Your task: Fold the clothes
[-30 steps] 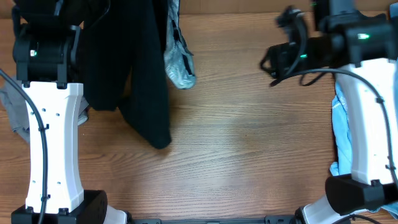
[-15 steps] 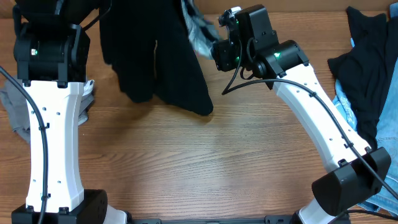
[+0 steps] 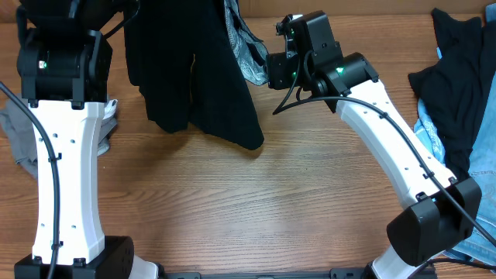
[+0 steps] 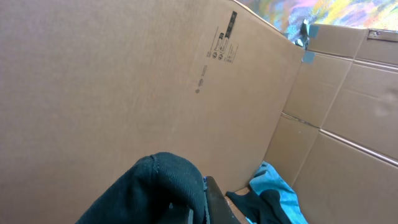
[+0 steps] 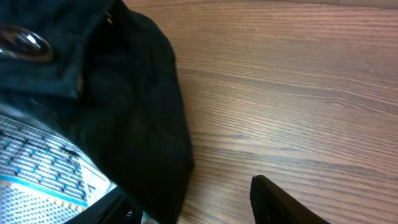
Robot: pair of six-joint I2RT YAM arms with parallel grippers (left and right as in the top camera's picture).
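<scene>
A pair of black trousers [image 3: 194,77] hangs from the top of the overhead view down over the back left of the wooden table [image 3: 271,201], its pale patterned pocket lining [image 3: 249,48] showing. My left gripper [image 4: 202,208] is shut on the black corduroy cloth [image 4: 155,186] and holds it high; it is out of frame above the top edge of the overhead view. My right gripper [image 3: 267,70] is open beside the trousers' right edge. In the right wrist view the black cloth [image 5: 124,106] and lining [image 5: 43,174] lie by its left finger, its jaws [image 5: 199,205] apart.
A pile of black and light blue clothes [image 3: 457,101] lies at the right edge of the table. A grey garment [image 3: 19,139] lies at the left edge behind the left arm. Cardboard boxes [image 4: 186,74] stand around the table.
The right arm has swung from the right side across to the trousers. The trousers shifted right and spread out, then stayed almost still over the last half second.
</scene>
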